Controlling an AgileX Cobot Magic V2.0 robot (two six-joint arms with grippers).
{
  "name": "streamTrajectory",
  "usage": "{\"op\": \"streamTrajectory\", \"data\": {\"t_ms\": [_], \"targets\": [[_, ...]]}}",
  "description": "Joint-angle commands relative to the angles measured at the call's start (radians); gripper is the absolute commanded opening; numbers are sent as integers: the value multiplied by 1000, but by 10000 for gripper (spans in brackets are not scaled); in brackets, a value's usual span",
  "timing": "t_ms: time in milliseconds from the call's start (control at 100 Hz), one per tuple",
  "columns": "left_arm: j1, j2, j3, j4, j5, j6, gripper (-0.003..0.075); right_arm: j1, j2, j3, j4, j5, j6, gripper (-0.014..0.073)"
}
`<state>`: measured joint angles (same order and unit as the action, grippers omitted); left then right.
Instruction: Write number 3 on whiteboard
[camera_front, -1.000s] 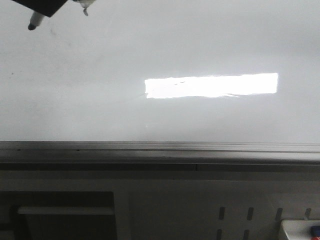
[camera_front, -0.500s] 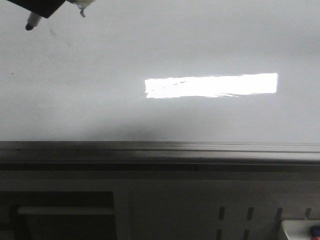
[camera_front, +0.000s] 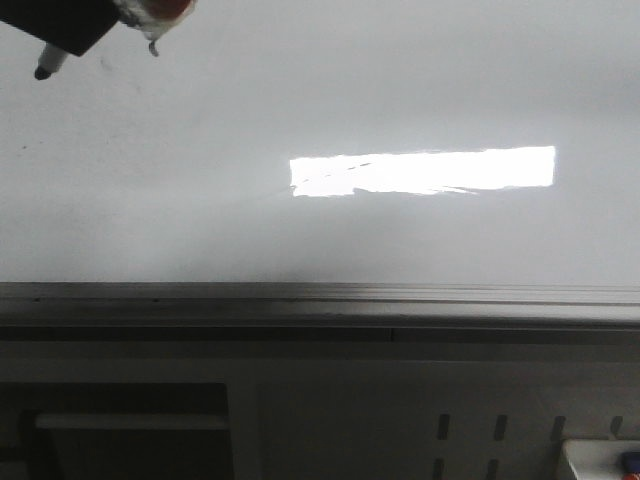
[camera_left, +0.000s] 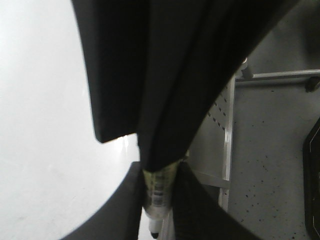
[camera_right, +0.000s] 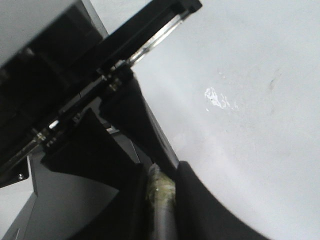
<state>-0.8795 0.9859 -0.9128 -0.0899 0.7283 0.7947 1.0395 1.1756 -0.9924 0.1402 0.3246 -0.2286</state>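
We see the large glossy white-grey whiteboard (camera_front: 330, 90) with its grey metal edge rail still blank, no number 3 drawn yet. Our left gripper (camera_left: 159, 200) has its fingers clamped on a white-barrelled marker (camera_front: 50, 62), dark tip angled toward the board's upper left, likely for starting a stroke. Our right gripper (camera_right: 162, 200) fingers pinch a thin greyish rod-like object (camera_right: 161, 200), unidentifiable.

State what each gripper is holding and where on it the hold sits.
The left gripper clamps a white marker with a black tip by its barrel, tip protruding. The right gripper pinches a thin yellowish stick-like item that cannot be identified.
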Motion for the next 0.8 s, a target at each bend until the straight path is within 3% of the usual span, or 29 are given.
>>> {"op": "streamTrajectory", "data": {"t_ms": [0,190,270,420,480,650,790], "targets": [[-7,-15,-36,-3,-85,1,-20,0,-16,-36,13,-47,-9,-71],[-7,-20,-38,-3,-69,-27,6,0,-16,-36,-34,-45,-9,-70],[-7,-41,-40,-1,-49,-42,121,0,-18,-37,-86,-45,-9,-70],[-5,-126,-40,82,-46,-211,387,-46,-18,-67,-160,-35,-9,-70],[-5,-169,-40,123,-43,-268,429,-83,-18,-78,-163,-44,-9,-70],[-5,-330,-29,237,-8,-457,422,-227,-16,-86,-163,-92,-9,-70],[-5,-471,33,359,10,-676,327,-314,1,-86,-161,-97,-9,-70]]}}
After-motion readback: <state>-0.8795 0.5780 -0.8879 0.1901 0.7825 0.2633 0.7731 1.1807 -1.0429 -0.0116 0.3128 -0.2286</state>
